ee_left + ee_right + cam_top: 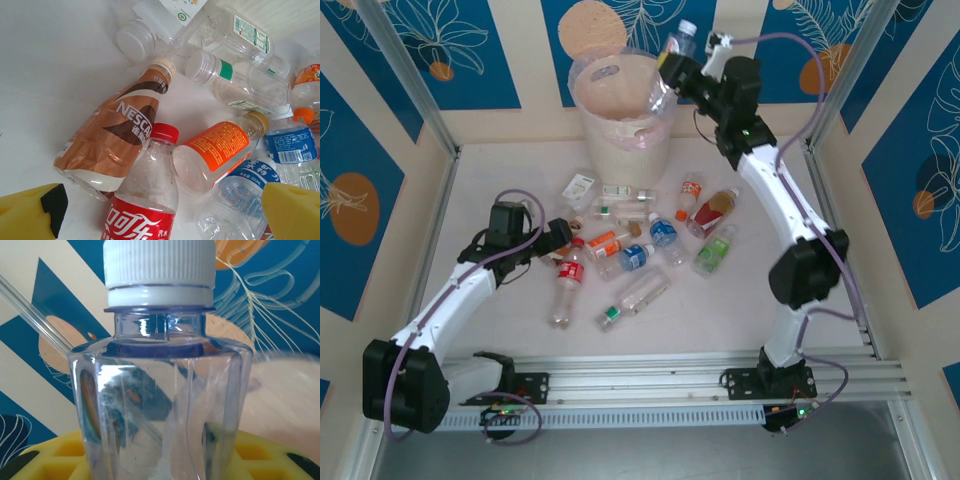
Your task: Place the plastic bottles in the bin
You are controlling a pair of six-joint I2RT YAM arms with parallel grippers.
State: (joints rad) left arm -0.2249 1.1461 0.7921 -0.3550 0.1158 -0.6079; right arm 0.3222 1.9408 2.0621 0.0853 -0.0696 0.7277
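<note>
My right gripper [672, 72] is shut on a clear plastic bottle [668, 80] with a white cap [159, 270], held at the right rim of the tall translucent bin [618, 125]. In the right wrist view the bottle's body [160, 400] stands upright between the yellow fingers [50, 462]. Several plastic bottles lie scattered on the table in front of the bin. My left gripper [560, 238] hangs low and open at their left side. A red Coca-Cola bottle [145, 200] lies between its fingers [292, 212], untouched, beside a brown Nescafe bottle [117, 135] and an orange-labelled one [217, 147].
Blue-labelled bottles [290, 145] and clear white-capped ones [235, 80] crowd the far side of the pile. A red-filled bottle [712, 212] and a green-capped one [716, 250] lie to the right. Metal frame posts [405, 75] and patterned walls enclose the table.
</note>
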